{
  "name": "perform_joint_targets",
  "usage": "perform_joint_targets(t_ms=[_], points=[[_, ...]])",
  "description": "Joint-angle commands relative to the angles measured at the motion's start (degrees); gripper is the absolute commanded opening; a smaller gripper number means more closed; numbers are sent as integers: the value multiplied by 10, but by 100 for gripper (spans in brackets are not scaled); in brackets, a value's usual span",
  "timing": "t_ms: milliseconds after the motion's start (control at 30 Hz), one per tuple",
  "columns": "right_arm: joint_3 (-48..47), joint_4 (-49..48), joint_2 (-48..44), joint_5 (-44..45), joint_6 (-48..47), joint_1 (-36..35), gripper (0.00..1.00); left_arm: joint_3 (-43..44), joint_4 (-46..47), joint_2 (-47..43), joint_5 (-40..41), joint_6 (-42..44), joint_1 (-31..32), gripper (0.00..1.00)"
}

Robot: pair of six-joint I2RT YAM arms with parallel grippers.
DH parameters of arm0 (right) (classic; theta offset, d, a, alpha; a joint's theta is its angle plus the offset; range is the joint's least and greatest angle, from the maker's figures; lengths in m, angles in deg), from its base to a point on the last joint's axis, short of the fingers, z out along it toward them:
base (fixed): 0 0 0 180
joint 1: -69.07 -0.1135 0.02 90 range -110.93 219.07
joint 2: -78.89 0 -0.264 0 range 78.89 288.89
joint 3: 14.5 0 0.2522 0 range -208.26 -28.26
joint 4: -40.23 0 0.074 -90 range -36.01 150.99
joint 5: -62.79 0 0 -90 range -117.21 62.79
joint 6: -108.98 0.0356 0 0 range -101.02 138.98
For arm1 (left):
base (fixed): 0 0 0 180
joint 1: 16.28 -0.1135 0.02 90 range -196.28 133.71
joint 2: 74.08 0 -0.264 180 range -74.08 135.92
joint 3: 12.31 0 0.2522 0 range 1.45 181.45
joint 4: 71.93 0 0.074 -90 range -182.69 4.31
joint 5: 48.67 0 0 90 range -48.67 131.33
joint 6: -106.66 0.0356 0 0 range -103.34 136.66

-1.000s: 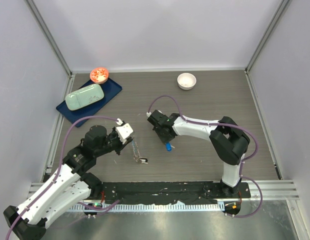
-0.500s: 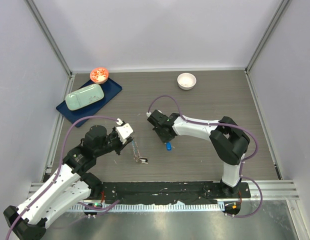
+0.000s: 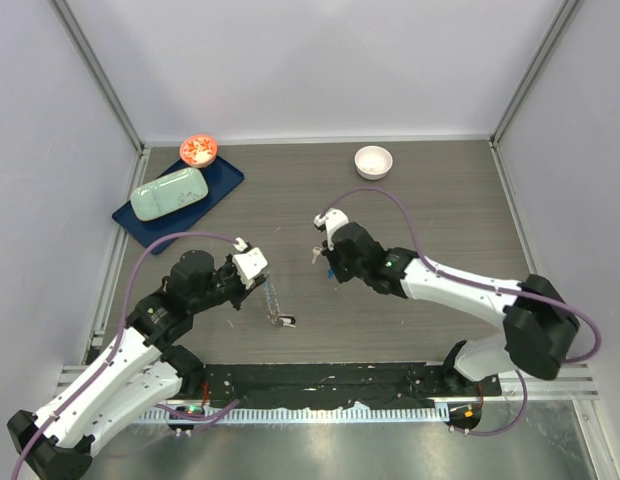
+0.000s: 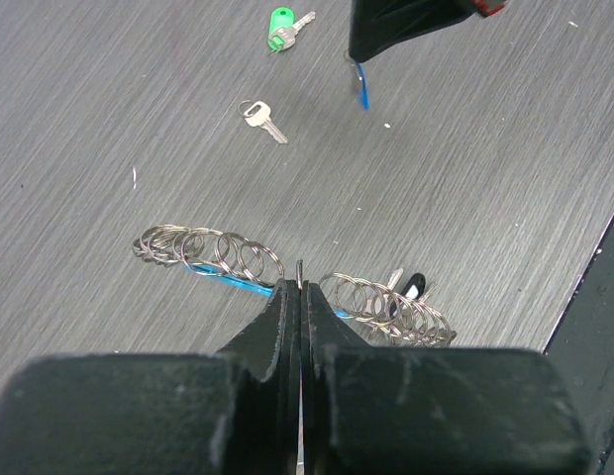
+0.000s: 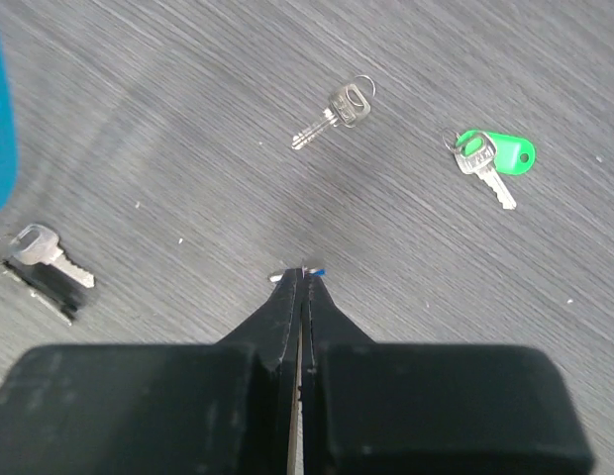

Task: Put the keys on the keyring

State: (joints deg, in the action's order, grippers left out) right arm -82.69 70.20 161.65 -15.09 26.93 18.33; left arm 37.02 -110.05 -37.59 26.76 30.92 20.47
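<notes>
The left gripper (image 3: 260,281) sits left of the table's middle, and its claw is pinched tight on the keyring (image 4: 238,259). In the left wrist view the two fingers (image 4: 287,315) meet with no gap. They clamp the run of silvery loops about halfway along, where a light-blue strip shows beneath the loops. From above, the keyring trails from that claw toward the near edge, its lower end resting on the grey wood table (image 3: 440,200). A black-headed key (image 4: 412,287) is tucked among the loops at one end of the keyring.

The right gripper (image 3: 333,266) is just right of the left one, close to the centre of the table. Its claw is closed narrow, and the blue key (image 4: 361,85) dangles from its tip, clear of the wood. In its own wrist view only a speck of blue peeks out where the fingers (image 5: 287,307) meet.

Two more keys lie loose on the table, apart from each other. One is the plain silver key (image 4: 260,115), out past the keyring. The other is the green key (image 4: 281,24), beyond it and near the right claw.

A white bowl (image 3: 373,161) stands at the far side of the table. At the far left, a dark blue tray (image 3: 222,178) carries a pale green case (image 3: 170,193), with a small red dish (image 3: 198,150) at its far corner.
</notes>
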Motion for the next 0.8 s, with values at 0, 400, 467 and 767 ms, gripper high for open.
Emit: perform_joint_targets(t_ms=[0, 400, 467, 767], points=[[105, -211, -87, -50, -41, 6, 1, 20, 38, -5, -15, 19, 2, 0], [300, -643, -197, -237, -66, 67, 1, 78, 55, 75, -99, 46, 2, 0], [304, -681, -191, -286, -47, 88, 1, 94, 56, 97, -107, 53, 2, 0], [281, -794, -140, -473, 9, 168, 1, 145, 63, 179, -183, 129, 1, 0]])
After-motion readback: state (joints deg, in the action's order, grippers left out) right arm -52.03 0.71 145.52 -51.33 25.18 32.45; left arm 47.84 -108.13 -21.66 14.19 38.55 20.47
